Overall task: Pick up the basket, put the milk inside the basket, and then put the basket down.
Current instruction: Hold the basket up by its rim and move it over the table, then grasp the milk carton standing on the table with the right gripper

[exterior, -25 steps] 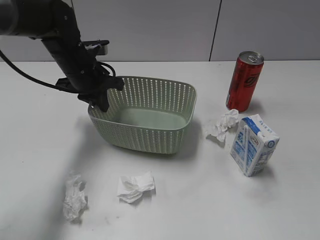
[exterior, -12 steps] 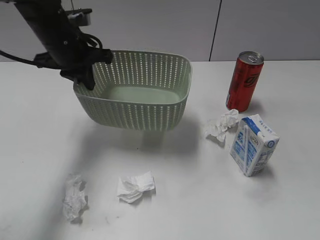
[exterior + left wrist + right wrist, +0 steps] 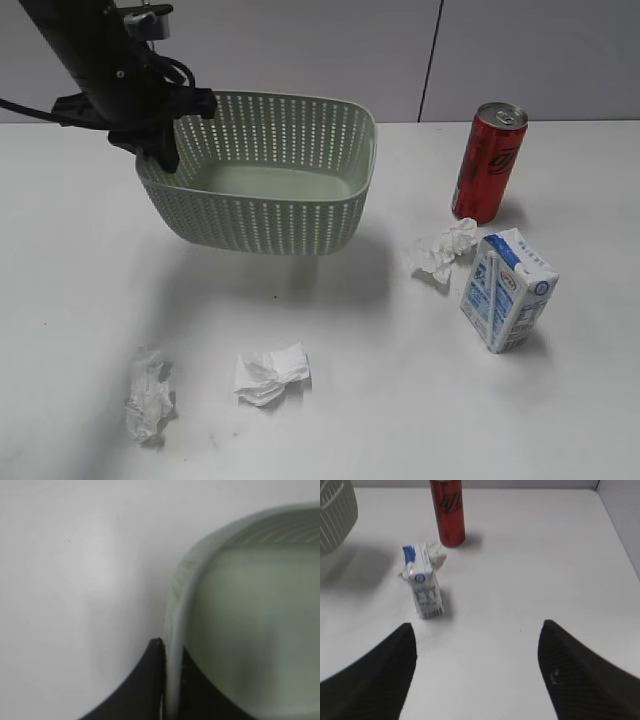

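My left gripper (image 3: pixel 165 150) pinches the basket (image 3: pixel 265 190) rim, holding it clear of the counter (image 3: pixel 400 400). My right jaws are spread; the milk (image 3: pixel 424 589) stands upright at their eleven o'clock, nearer this arm. One basket, one milk, one can (image 3: pixel 489 162), three tissues

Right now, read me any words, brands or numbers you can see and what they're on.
Red drink can: black script lettering down its side, too stylised and small to read.
Milk carton: blue print and a round logo, too small and blurred to read.
Basket held by the left gripper: no text.
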Robot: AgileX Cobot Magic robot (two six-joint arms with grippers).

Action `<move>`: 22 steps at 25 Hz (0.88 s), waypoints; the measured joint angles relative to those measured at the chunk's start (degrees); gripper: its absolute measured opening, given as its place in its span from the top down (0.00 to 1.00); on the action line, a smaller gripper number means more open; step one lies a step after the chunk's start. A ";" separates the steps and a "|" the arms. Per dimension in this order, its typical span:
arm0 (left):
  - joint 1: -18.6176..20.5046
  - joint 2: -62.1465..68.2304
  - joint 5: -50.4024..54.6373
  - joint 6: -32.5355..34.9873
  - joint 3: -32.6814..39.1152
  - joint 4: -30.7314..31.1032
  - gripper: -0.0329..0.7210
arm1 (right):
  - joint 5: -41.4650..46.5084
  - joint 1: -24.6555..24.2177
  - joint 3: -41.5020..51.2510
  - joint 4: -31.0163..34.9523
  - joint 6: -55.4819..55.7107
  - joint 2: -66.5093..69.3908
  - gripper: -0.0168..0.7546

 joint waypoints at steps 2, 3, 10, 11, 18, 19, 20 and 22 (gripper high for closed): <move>0.00 0.00 0.00 0.00 0.00 -0.05 0.98 | -6.68 0.00 -0.63 0.29 -0.76 3.14 0.22; 0.00 0.00 0.01 0.00 0.00 -0.05 0.98 | -10.74 0.00 -0.68 0.97 -1.43 4.80 0.20; 0.00 0.00 0.31 -0.11 0.00 -0.05 0.98 | -21.95 0.00 -5.85 7.79 -12.89 28.55 0.14; 0.00 0.00 0.36 -0.11 0.00 -0.05 0.98 | -20.57 0.00 -8.17 8.21 -14.25 32.81 0.14; 0.00 0.00 0.58 -0.13 0.00 -0.05 0.98 | -1.70 3.46 -28.01 8.01 -15.83 67.68 0.14; 0.00 0.00 0.58 -0.13 0.00 -0.05 0.98 | -0.21 4.66 -29.76 7.22 -15.17 71.54 0.14; 0.00 0.00 0.58 -0.13 0.00 -0.05 0.98 | 0.47 6.23 -31.50 6.25 -14.01 74.88 0.15; 0.00 0.00 0.58 -0.13 0.00 -0.05 0.98 | 0.75 9.33 -33.93 3.66 -11.51 80.14 0.15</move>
